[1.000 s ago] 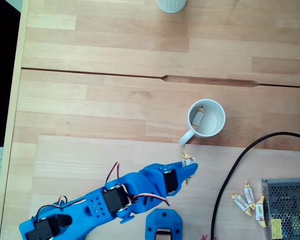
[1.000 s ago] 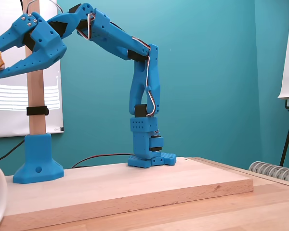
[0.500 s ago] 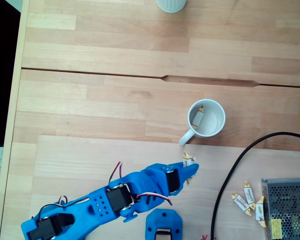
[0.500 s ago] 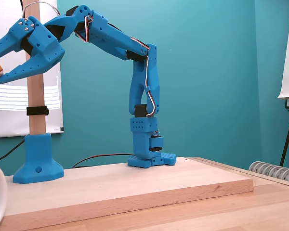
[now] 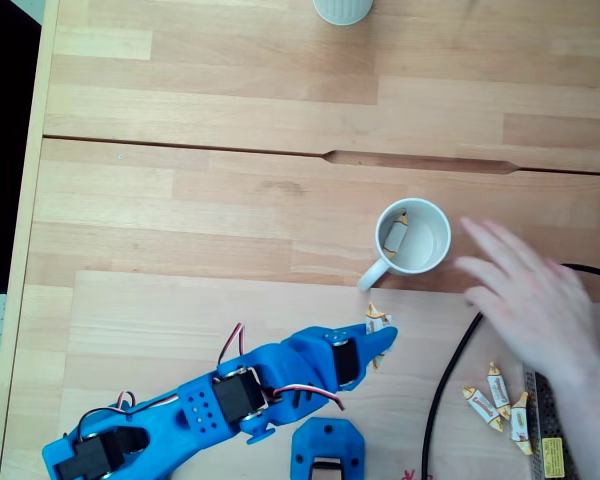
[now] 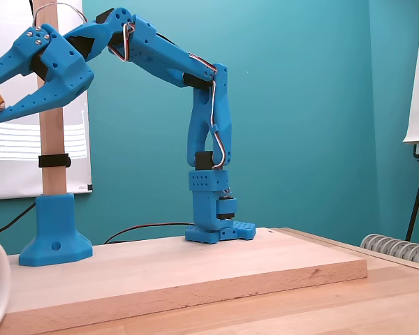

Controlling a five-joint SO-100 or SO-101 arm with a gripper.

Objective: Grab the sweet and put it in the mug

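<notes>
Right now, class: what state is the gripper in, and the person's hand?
Gripper: shut on the small white-wrapped sweet.
Person's hand: open, holding nothing.

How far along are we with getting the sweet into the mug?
Done: one sweet already lies inside the mug. In hand: the pincer holds another sweet raised above the board, short of the mug's handle. Left: carry it over the rim and release. Three more sweets lie by the cable, and a person's hand reaches in beside the mug.
</notes>
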